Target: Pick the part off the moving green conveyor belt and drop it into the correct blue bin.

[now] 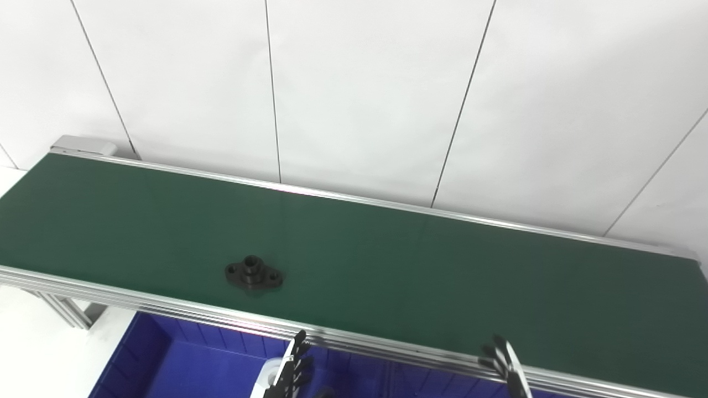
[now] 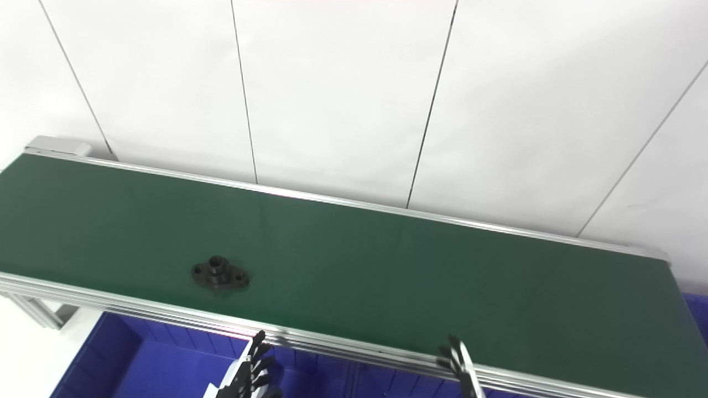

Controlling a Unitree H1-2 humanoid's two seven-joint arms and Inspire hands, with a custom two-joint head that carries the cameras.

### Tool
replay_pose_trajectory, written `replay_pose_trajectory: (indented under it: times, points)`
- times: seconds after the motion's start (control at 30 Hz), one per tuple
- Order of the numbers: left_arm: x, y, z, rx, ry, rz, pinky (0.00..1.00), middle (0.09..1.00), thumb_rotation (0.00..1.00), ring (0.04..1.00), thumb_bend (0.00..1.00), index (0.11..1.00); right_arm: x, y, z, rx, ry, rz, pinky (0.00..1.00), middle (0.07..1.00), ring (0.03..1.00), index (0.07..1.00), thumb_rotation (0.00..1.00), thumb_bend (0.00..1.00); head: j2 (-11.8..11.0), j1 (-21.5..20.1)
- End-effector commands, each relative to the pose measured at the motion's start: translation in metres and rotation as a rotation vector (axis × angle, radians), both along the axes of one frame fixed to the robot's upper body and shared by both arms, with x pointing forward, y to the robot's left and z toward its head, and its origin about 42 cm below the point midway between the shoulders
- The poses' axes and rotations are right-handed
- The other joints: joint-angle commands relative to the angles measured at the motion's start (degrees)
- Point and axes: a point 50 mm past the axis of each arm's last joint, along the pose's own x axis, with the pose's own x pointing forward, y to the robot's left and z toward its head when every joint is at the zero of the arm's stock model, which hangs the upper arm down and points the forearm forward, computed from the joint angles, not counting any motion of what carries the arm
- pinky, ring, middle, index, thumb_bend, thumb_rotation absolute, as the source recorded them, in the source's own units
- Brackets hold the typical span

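The part (image 1: 254,273) is a small black flange piece with an oval base, a raised round collar in the middle and one hole at each end. It lies flat on the green conveyor belt (image 1: 442,265), in the left half, near the front edge. The blue bin (image 1: 166,359) stands below this front edge, open at the top.

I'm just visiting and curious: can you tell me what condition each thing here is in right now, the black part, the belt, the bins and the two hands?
black part: lying flat on the belt, near its front edge, untouched.
green conveyor belt: carrying only that one part.
blue bin: below the belt's front rail, bare where visible.
left hand: low by the front rail, holding nothing, fingers apart.
right hand: low by the rail, holding nothing.
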Motion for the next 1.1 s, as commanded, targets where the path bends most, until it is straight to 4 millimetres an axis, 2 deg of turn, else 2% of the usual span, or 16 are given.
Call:
replay_pose_trajectory:
  times: [0.0, 0.1, 0.27, 0.43, 0.57, 0.8, 0.93, 1.07]
  points:
    - [0.011, -0.035, 0.022, -0.103, -0.072, -0.027, 0.88, 0.973, 0.85, 0.922, 0.53, 1.0, 0.018, 0.007, 0.017, -0.001, -0.056, -0.011, 0.83, 0.845, 0.774, 0.904, 0.29, 0.95, 0.2, -0.4]
    - [0.011, -0.034, 0.022, -0.104, -0.068, -0.03, 0.93, 0.983, 0.85, 0.938, 0.49, 1.0, 0.042, 0.013, 0.025, -0.025, -0.083, -0.015, 0.77, 0.821, 0.732, 0.889, 0.27, 0.98, 0.3, -0.6]
    - [0.011, -0.036, 0.022, -0.112, -0.071, -0.031, 0.95, 0.984, 0.87, 0.944, 0.48, 1.0, 0.078, 0.023, 0.033, -0.046, -0.083, 0.011, 0.7, 0.816, 0.727, 0.865, 0.26, 0.97, 0.6, -0.5]
    - [0.011, -0.039, 0.023, -0.119, -0.068, -0.031, 0.95, 0.983, 0.87, 0.943, 0.48, 1.0, 0.101, 0.03, 0.036, -0.067, -0.073, 0.044, 0.69, 0.819, 0.723, 0.864, 0.23, 0.96, 0.8, -0.5]
    - [0.011, -0.043, 0.023, -0.12, -0.069, -0.03, 0.94, 0.974, 0.87, 0.935, 0.47, 1.0, 0.125, 0.042, 0.04, -0.152, -0.076, 0.063, 0.65, 0.787, 0.696, 0.856, 0.28, 0.97, 0.9, -0.3]
    - [0.012, -0.049, 0.025, -0.131, -0.074, -0.022, 0.93, 0.964, 0.89, 0.929, 0.51, 1.0, 0.159, 0.072, 0.046, -0.257, -0.031, 0.102, 0.67, 0.789, 0.676, 0.85, 0.32, 0.98, 1.1, 0.2]
    - [0.011, -0.053, 0.026, -0.138, -0.078, -0.016, 0.93, 0.957, 0.87, 0.926, 0.51, 1.0, 0.174, 0.087, 0.046, -0.325, 0.014, 0.132, 0.62, 0.783, 0.634, 0.823, 0.33, 1.0, 1.4, 0.6]
    - [0.01, -0.057, 0.028, -0.152, -0.082, -0.015, 0.93, 0.956, 0.87, 0.929, 0.51, 1.0, 0.186, 0.101, 0.045, -0.426, 0.05, 0.172, 0.65, 0.793, 0.65, 0.812, 0.35, 1.0, 1.8, 1.2]
